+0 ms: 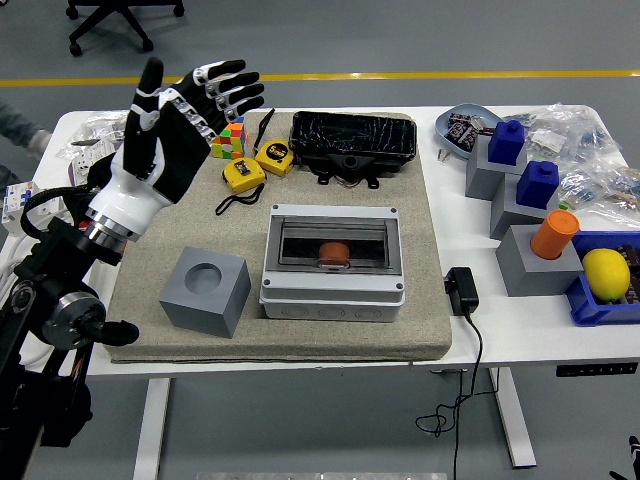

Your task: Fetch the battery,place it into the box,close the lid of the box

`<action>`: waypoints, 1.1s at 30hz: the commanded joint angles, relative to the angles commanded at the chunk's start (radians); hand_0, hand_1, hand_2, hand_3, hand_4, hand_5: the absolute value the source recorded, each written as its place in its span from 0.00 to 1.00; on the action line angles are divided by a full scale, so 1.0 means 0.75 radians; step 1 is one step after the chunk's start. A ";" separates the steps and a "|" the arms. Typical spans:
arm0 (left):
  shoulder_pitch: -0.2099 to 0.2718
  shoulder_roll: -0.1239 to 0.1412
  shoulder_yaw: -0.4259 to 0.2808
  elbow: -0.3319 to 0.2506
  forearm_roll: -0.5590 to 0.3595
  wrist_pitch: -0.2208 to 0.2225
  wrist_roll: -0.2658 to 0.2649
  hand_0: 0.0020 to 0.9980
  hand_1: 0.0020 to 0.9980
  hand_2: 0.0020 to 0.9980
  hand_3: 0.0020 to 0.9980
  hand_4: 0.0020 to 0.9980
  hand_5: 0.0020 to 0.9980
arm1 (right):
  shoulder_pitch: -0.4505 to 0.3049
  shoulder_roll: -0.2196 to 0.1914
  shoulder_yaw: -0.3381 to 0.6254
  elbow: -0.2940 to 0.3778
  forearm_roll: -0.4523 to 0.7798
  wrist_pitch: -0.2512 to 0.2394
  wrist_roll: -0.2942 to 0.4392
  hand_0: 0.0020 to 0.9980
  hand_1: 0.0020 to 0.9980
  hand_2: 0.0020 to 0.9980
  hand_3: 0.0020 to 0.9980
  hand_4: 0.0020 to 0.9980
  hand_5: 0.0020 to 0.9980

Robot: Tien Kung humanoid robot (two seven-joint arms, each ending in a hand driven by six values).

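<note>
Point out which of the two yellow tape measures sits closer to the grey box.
The lower-left tape measure, with its black strap trailing toward the grey box. The other tape measure lies farther back, beside the black case.

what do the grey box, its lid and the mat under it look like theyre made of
Box: likely moulded plastic, matte light grey, with corner screw recesses. Lid: clear smoky plastic, since the orange battery shows through it. Mat: looks like beige felt or woven fabric, dull and slightly fuzzy.
</note>
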 joint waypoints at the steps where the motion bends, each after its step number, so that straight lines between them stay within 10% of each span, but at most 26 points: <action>1: 0.010 0.000 -0.020 0.008 -0.061 0.027 -0.019 0.80 0.83 0.80 0.80 1.00 1.00 | -0.001 0.001 0.000 0.000 0.018 0.002 0.006 0.84 0.76 0.74 0.76 1.00 1.00; 9: 0.093 0.043 -0.249 0.006 -0.428 0.346 0.004 0.82 0.87 0.85 0.85 1.00 1.00 | -0.012 -0.013 -0.105 0.000 0.396 0.128 -0.012 0.85 0.79 0.77 0.79 1.00 1.00; 14: 0.120 0.073 -0.261 -0.018 -0.151 0.556 0.066 0.82 0.87 0.85 0.84 1.00 1.00 | -0.024 -0.021 -0.047 0.000 0.414 0.093 0.005 0.91 0.84 0.81 0.83 1.00 1.00; 19: 0.155 0.038 -0.222 0.014 0.135 0.574 0.032 0.82 0.88 0.85 0.83 1.00 1.00 | -0.038 -0.008 0.033 0.000 0.301 -0.012 0.066 0.91 0.85 0.82 0.83 1.00 1.00; 33: 0.208 0.025 -0.209 0.012 0.906 0.725 -0.129 0.79 0.82 0.80 0.78 1.00 1.00 | -0.066 0.015 0.049 0.000 -0.138 0.006 0.036 0.88 0.84 0.81 0.82 1.00 1.00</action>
